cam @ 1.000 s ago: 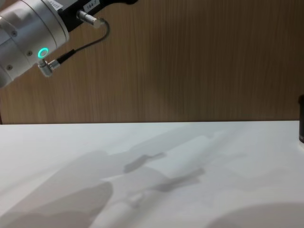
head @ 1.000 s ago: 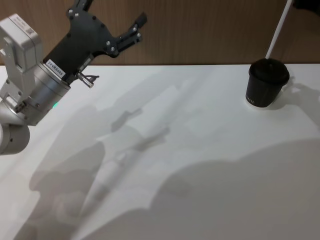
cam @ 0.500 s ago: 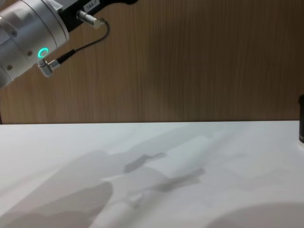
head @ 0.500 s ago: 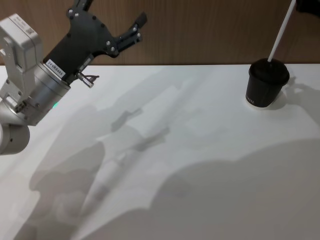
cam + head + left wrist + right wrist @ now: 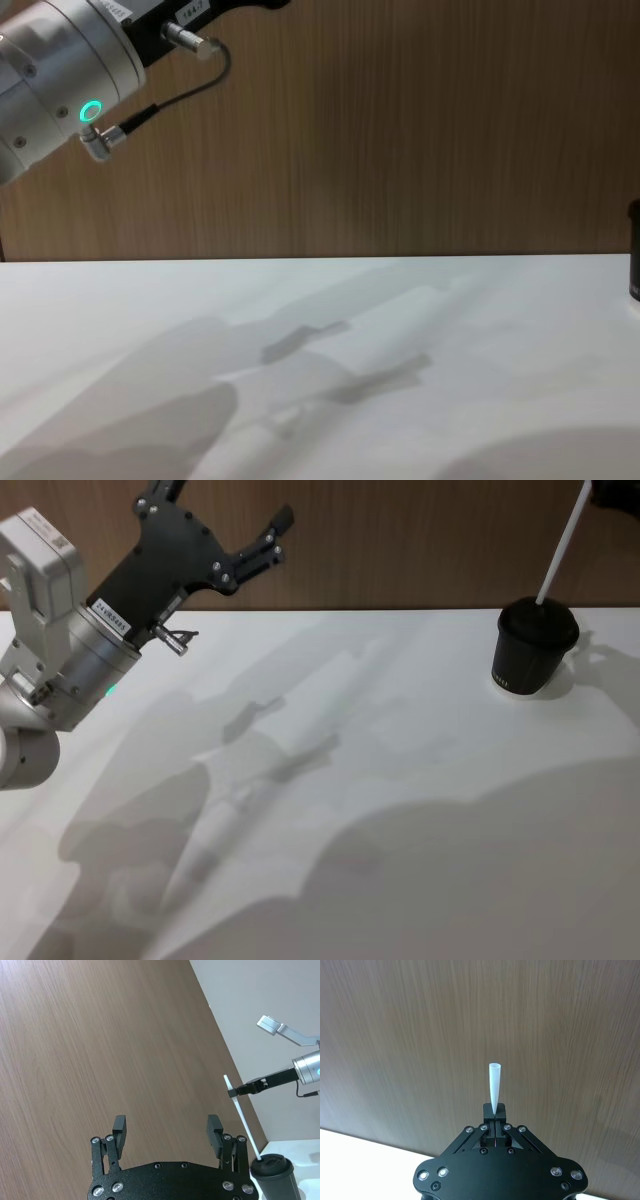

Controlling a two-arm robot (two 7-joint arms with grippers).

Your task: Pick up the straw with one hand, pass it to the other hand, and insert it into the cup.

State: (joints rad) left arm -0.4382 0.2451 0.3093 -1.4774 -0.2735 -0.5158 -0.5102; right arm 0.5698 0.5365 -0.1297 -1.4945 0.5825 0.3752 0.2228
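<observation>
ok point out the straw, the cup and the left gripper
straw [image 5: 558,548]: head view, mid-shaft above the cup
cup [image 5: 528,660]: head view, black side wall
left gripper [image 5: 168,1132]: left wrist view, midway between its spread fingertips

No text or label can be read.

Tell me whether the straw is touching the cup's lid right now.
Touching. In the left wrist view the straw, clamped in the right tool, slants down and its lower end meets the lid of the cup with no gap; the head view agrees.
</observation>
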